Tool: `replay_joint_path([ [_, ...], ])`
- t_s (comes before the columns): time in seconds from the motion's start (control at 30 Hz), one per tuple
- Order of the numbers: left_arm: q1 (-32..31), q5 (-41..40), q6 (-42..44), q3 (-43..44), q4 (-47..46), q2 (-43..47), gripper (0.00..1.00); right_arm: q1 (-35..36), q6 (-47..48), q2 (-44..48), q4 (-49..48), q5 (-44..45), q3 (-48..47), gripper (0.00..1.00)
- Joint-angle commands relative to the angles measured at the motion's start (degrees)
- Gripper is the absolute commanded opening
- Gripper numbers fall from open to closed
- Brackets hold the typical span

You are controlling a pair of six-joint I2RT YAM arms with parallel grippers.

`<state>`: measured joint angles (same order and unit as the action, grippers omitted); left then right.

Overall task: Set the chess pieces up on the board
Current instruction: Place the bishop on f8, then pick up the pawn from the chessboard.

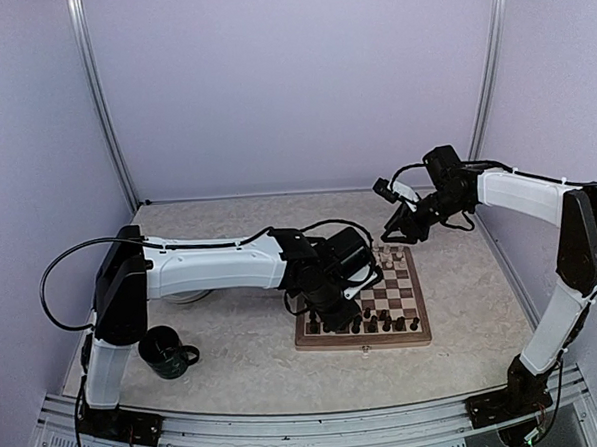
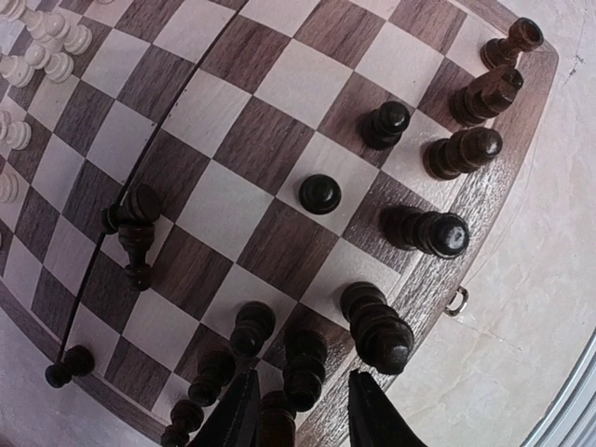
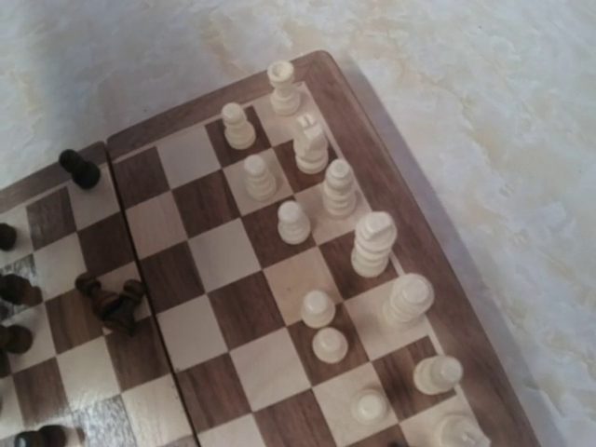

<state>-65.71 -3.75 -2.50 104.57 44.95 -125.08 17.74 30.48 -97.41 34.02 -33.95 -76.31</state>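
The board [image 1: 365,342] lies at the table's centre right. Dark chess pieces [image 1: 379,322] stand along its near rows, pale ones [image 1: 393,262] along its far rows. My left gripper [image 1: 333,307] hangs low over the near left corner, open [image 2: 307,419]. A dark piece [image 2: 277,424] stands between the fingers, against the left fingertip [image 2: 237,419]. Two dark pieces [image 2: 130,228] lie toppled mid-board and also show in the right wrist view [image 3: 112,300]. My right gripper [image 1: 394,223] hovers above the far edge, over the pale rows [image 3: 372,244]. Its fingers are out of its own view.
A dark green mug [image 1: 167,353] stands near the left arm's base. A grey plate [image 1: 187,296] is mostly hidden under the left arm. The board's clasp [image 2: 456,301] faces the near edge. Walls enclose the table at back and sides.
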Motion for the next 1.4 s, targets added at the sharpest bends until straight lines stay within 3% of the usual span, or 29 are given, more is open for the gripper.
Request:
replay_joint_path([
  [0.0,0.5,-0.5,1.2,0.4,1.3,5.7,0.35,0.4,1.6,0.3,1.4,-2.4,0.7,0.39],
  [0.2,5.7,3.4,1.3,-6.3,-7.4,15.0,0.4,2.3,3.1,-0.9,2.5,-5.1,1.0,0.35],
  [0.47,13.1,2.6,-8.8,-16.6,-23.1,18.8,0.4,9.8,4.1,-3.9,2.4,0.0,1.4,0.33],
  [1.2,13.1,-3.9,-9.5,-12.3,-13.3,5.9,0.41,11.4,4.0,-3.1,0.4,3.6,2.5,0.34],
  [1.37,13.1,-1.8,-9.3,-11.9,-13.3,5.0,0.35,11.4,4.2,-3.0,0.3,4.0,3.0,0.34],
])
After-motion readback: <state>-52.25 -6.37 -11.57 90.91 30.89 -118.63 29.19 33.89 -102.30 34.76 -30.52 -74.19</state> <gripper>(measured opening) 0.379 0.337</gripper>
